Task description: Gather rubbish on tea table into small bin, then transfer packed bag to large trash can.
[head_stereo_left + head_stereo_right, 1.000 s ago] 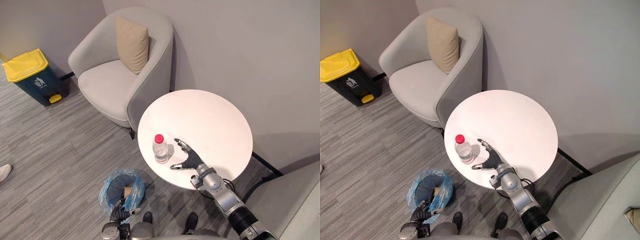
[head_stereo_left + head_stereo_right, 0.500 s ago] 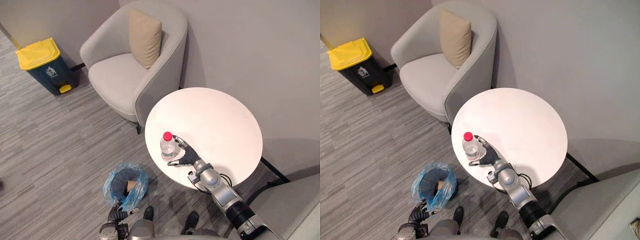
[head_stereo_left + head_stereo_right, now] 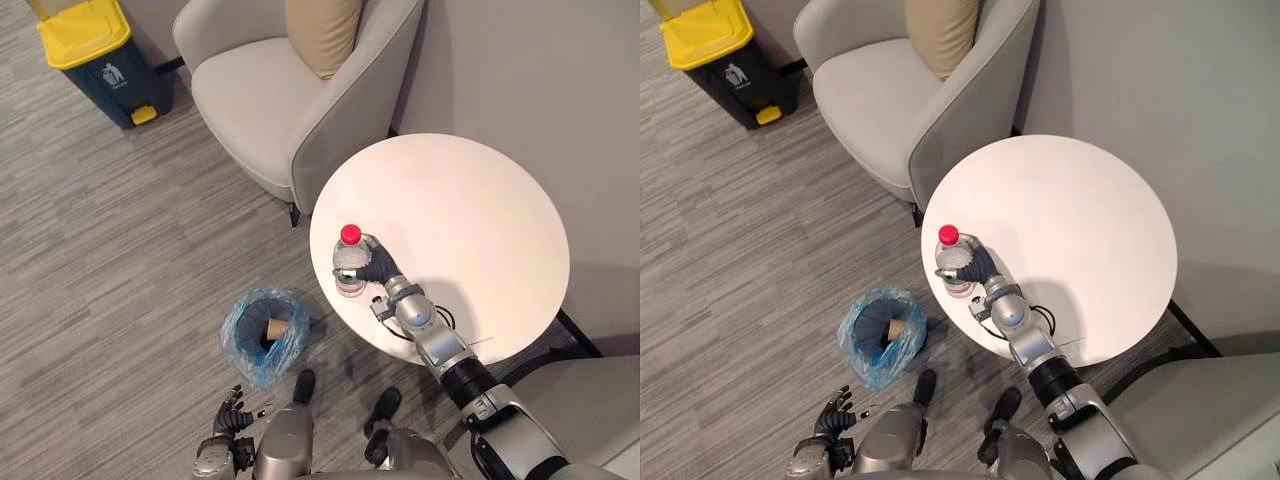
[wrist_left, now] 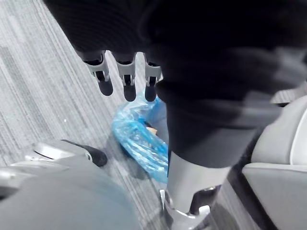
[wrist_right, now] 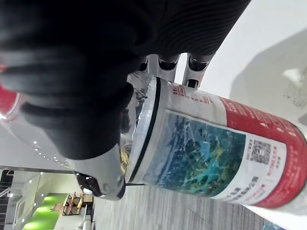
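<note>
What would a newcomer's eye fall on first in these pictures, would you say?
The right hand, curled round a red-capped bottle upright at the near edge of the round white table. Then the blue-bagged bin on the floor beside it, and the yellow-lidded trash can at far left.

Office lounge corner.
Grey armchair (image 3: 270,110) with cushion (image 3: 325,30), round white tea table (image 3: 470,210), striped carpet (image 3: 120,250), yellow-lidded pedal bin (image 3: 92,55).
</note>
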Available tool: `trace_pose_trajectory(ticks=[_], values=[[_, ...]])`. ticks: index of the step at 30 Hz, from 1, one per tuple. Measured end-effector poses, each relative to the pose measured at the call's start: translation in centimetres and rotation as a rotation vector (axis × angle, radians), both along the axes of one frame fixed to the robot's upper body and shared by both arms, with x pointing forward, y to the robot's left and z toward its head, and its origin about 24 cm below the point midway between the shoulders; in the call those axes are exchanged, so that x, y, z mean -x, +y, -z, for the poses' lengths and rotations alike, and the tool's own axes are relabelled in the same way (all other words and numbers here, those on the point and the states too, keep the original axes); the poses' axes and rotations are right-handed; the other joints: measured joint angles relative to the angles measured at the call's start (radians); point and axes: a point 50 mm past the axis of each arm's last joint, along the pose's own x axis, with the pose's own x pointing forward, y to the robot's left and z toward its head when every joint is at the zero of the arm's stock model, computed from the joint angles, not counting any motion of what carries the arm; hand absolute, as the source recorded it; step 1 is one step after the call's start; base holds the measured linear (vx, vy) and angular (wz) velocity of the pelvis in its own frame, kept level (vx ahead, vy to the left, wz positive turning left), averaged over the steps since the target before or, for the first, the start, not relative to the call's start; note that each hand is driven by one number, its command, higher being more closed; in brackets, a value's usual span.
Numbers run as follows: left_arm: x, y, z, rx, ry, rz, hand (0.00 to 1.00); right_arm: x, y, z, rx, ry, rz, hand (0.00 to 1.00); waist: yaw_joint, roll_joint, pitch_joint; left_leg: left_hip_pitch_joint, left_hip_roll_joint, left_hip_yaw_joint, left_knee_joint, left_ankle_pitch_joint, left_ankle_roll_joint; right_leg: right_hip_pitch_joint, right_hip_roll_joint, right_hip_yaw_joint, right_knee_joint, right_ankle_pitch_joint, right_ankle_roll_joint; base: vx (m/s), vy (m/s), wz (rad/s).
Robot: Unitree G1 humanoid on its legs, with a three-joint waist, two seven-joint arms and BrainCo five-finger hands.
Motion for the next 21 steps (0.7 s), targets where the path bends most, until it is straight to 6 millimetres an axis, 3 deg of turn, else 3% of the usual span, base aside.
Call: trace_pose_trajectory(ticks=[8,12,21], values=[[0.0,0.0,0.0,0.0,0.001,-0.001,0.0,0.7,-0.2,0.7,-0.044,0.03,0.012,1.0,0.0,-0.001,0.006,0.008,-0.002,0.005,0.0,0.0,0.0,-0.002,-0.005,0.006,0.006,0.0,0.001,-0.02,0.01,-0.01],[0.0,0.0,0.0,0.001,0.003,0.001,0.0,2.0,-1.4,1.1,-0.089,0.036,0.052,1.0,-0.005,-0.001,0.005,0.013,-0.002,0.009,0.0,0.0,0.0,-0.002,-0.006,0.014,0.006,0.002,0.003,0.01,0.008,-0.04],[0.3,0.2,0.1,-0.002,0.017,0.003,0.0,5.2,-3.3,0.5,-0.173,-0.015,0.095,1.0,-0.054,-0.013,-0.008,0.076,0.001,0.056,-0.035,0.004,0.006,0.027,-0.006,0.064,0.004,0.006,0.009,-0.02,0.013,-0.16]])
